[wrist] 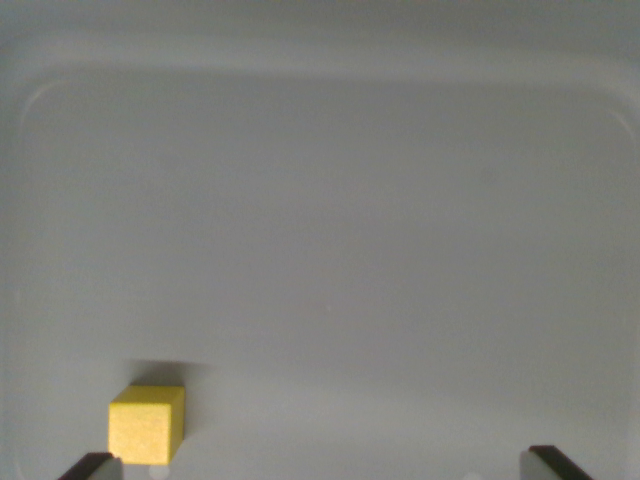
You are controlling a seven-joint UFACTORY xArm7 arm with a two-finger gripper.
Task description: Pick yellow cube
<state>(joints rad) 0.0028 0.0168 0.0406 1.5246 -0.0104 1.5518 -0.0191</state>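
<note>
Yellow matte, grainy cube [147, 425] on smooth grey tray [330, 200].

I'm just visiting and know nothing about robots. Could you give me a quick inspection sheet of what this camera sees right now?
Surface: plain grey tray with a rounded raised rim, bare apart from the cube.
Job's things: yellow cube resting flat near the bottom of the wrist view's left, just beside the left fingertip.
Clutter: nothing seen.
Gripper: gripper open, only two dark fingertips showing at the bottom corners; the cube is not between them.
Cables: nothing seen.
Surroundings: only a pale strip beyond the tray rim; nothing else visible.
</note>
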